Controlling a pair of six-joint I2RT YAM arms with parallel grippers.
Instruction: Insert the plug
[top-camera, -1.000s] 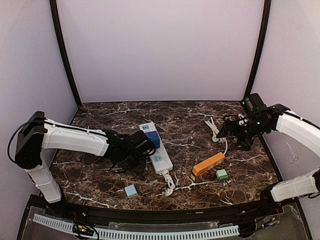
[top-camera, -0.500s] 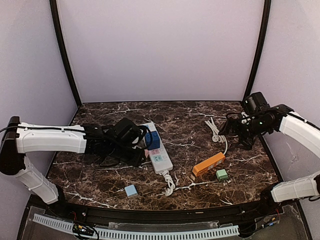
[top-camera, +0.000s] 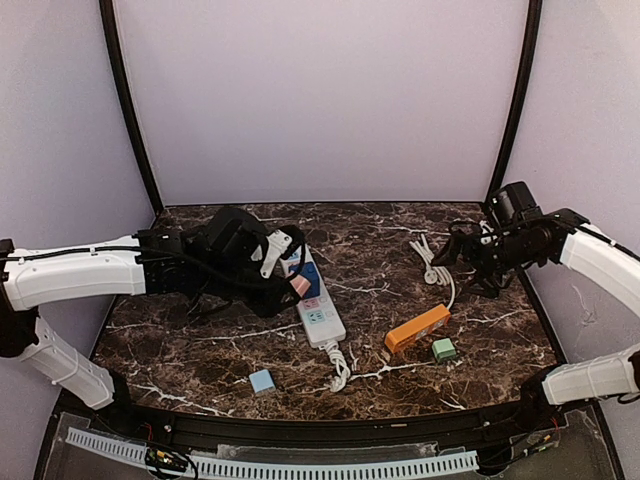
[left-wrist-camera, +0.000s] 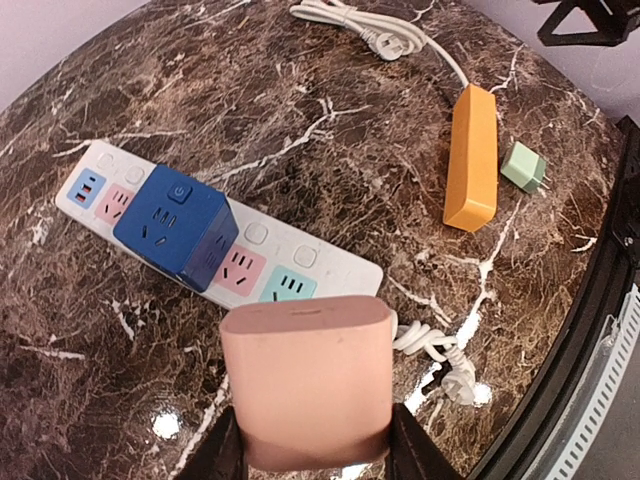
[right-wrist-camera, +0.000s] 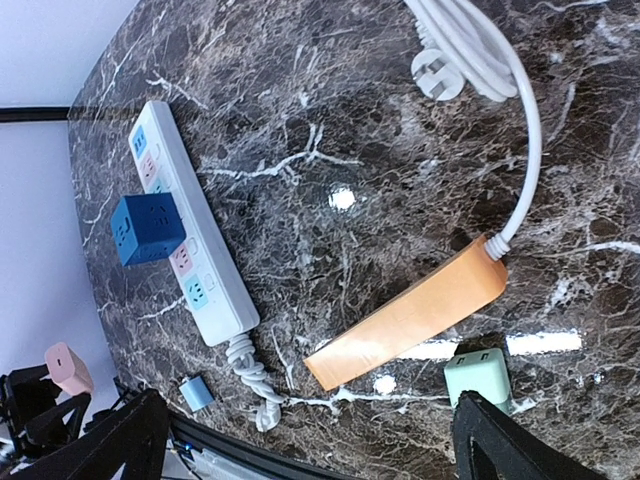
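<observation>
The left gripper (left-wrist-camera: 305, 445) is clamped on the pink plug (left-wrist-camera: 305, 380) and holds it above the near part of the white power strip (left-wrist-camera: 345, 272), on the left half of the table. The right gripper (right-wrist-camera: 310, 405) hangs far right with its fingers wide apart and holds nothing.

The pins are hidden, so I cannot tell whether they line up. The blue cube adapter (left-wrist-camera: 175, 225) stands just beside the free sockets, and the plug may knock it. The strip lies loose and may slide under a push.

There is no box or tray. Only the strip holds something, the cube.
</observation>
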